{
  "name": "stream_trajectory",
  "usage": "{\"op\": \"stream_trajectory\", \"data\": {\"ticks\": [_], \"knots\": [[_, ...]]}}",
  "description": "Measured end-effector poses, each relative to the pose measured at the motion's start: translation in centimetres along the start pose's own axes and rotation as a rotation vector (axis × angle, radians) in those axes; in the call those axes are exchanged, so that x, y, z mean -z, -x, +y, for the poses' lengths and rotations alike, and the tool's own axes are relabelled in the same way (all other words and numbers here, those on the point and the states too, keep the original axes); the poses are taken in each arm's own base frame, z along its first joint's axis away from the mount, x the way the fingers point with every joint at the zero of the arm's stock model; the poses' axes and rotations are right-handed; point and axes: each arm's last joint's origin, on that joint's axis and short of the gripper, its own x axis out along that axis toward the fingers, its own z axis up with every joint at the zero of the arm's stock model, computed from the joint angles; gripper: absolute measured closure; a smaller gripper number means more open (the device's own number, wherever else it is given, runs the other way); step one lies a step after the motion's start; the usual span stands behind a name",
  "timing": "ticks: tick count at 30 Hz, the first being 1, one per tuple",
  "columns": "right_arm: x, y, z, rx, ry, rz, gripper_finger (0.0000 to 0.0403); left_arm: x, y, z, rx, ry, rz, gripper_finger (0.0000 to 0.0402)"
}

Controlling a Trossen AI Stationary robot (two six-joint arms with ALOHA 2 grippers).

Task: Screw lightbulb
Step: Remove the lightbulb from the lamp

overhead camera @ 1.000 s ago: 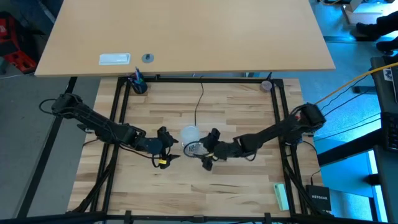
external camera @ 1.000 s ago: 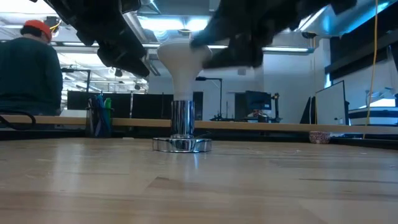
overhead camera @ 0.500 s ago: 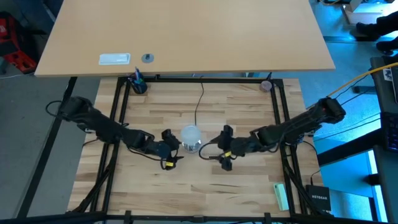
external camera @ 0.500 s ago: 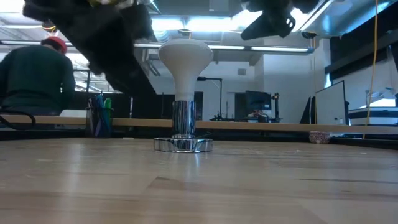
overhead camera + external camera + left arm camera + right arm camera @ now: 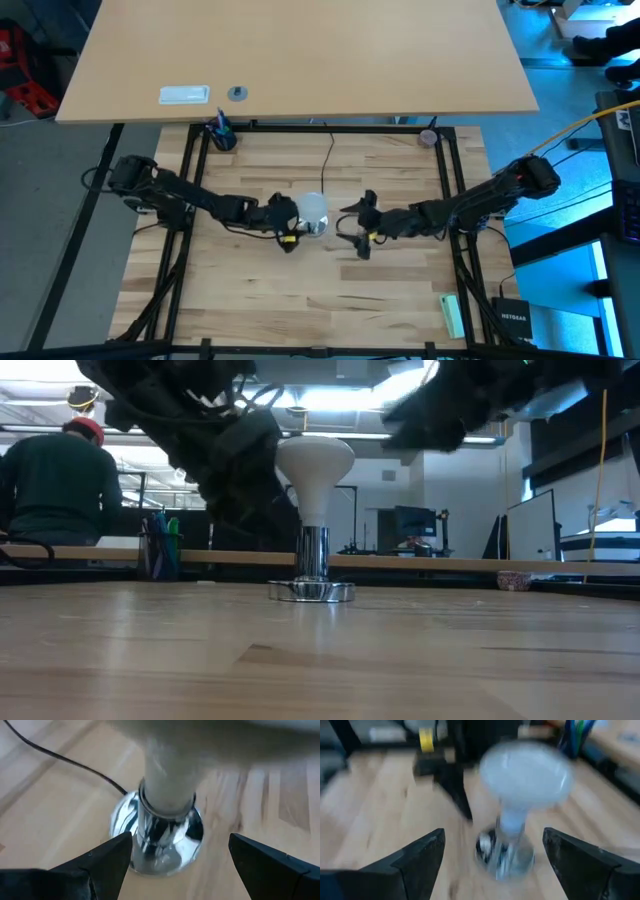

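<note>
The lightbulb (image 5: 314, 465) stands upright in a round silver socket (image 5: 311, 588) near the middle of the wooden bench (image 5: 390, 300). From above, mostly the globe (image 5: 314, 210) shows, hiding much of the socket beneath it, and a thin black cord (image 5: 326, 165) runs from there toward the far edge. The low view supplies what the top view lacks: the bulb's narrow neck seated in the chrome sleeve, and the flat base plate resting on the bench.

The left tool (image 5: 288, 222) is just beside the bulb on its left. The left wrist view shows its two dark fingers (image 5: 107, 857) spread apart on either side of the socket (image 5: 162, 837), with clear wood between the right finger and the chrome; the bulb's neck (image 5: 167, 780) rises above them. The fingers grip nothing.

The right tool (image 5: 352, 226) sits near the bulb on its right, with a gap between them. Its wrist view shows its own fingers (image 5: 420, 852) held wide apart, the bulb (image 5: 525, 775) and socket (image 5: 502, 852) ahead of them and apart from them, and the left arm's dark tool with a yellow tag (image 5: 426, 740) beyond.

Only the low view shows the room behind: a person in a red cap (image 5: 55, 490) seated at the left.
</note>
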Motion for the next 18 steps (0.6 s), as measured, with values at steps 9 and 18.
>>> {"op": "stream_trajectory", "data": {"ticks": [9, 18], "knots": [[-1.6, 0.0, -0.3, -0.026, 0.095, -0.146, 0.0065, 0.6, -0.4, -0.5, -0.174, 0.028, -0.101, 0.008], [-2.5, -0.2, -1.2, 0.008, 0.113, -0.22, 0.0065, 2.2, -2.5, -3.1, -0.216, -0.055, -0.279, 0.008]]}}
